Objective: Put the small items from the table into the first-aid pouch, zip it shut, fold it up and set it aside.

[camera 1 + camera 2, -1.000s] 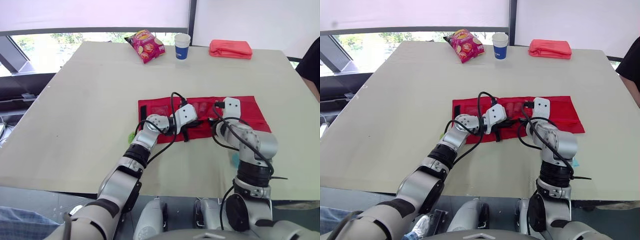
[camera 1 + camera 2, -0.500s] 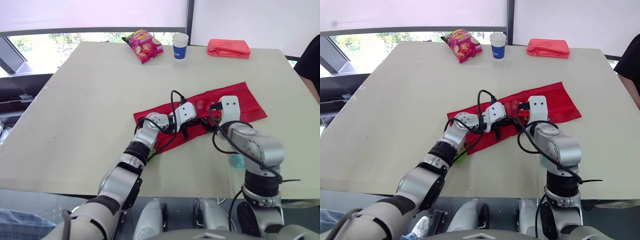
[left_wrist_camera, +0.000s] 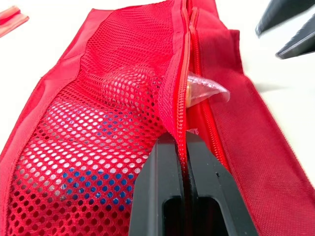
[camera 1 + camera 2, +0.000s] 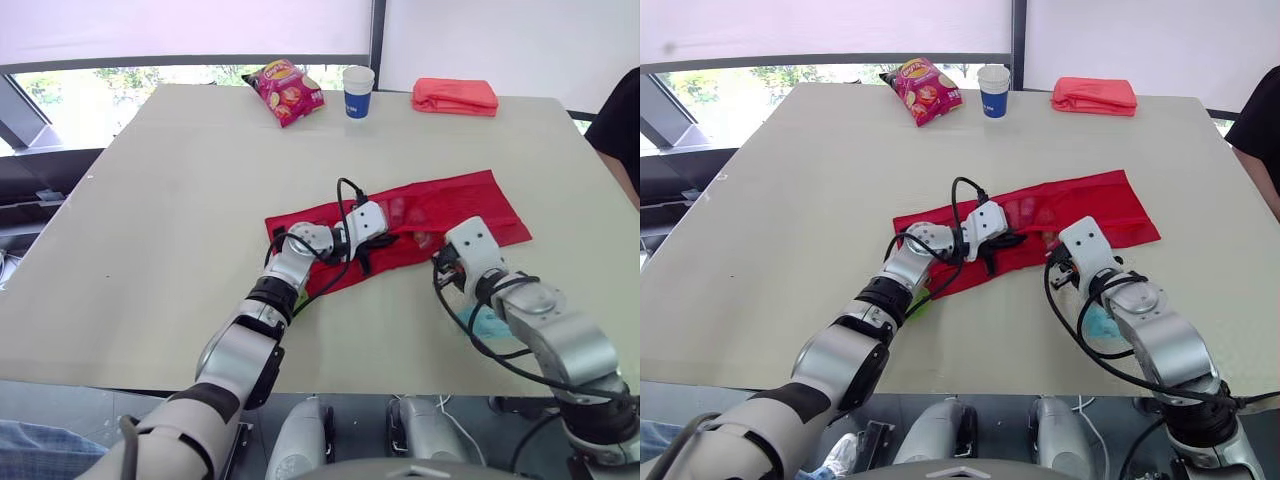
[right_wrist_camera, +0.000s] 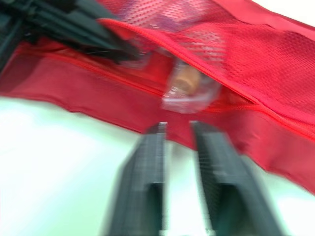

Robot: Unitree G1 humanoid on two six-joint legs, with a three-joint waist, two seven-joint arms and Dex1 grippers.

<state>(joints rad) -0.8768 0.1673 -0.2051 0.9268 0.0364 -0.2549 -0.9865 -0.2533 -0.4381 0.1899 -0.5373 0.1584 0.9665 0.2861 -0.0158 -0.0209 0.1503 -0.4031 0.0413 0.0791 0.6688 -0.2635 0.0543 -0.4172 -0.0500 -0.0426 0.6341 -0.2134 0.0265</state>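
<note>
One green item (image 4: pixel 919 300) lay on the table (image 4: pixel 160 200), tucked beside the left end of the red pouch (image 4: pixel 462 198) and partly under my left arm. My left hand (image 3: pixel 180 142) was pressed together on the mesh lip (image 3: pixel 173 93) of the pouch by the zip, lifting it so the pocket gaped. The pouch itself lay flat and slanted across the middle of the table, unzipped. A clear packet (image 5: pixel 183 92) poked out of the opening, half in and half out. My right hand (image 5: pixel 176 129) sat at the near edge of the pouch, pointed at that packet, its fingers slightly spread and holding nothing. Under my right forearm lay a blue-green item (image 4: pixel 1096 322), apart from the pouch.

My worry was the packet: a push from the right hand could slide the whole pouch rather than seat it, since only the left pinch anchored the fabric. If that pinch slipped, the mesh would drop and close the gap. Zipping with the packet protruding would jam the zip, and either arm could sweep the two loose items away.
</note>
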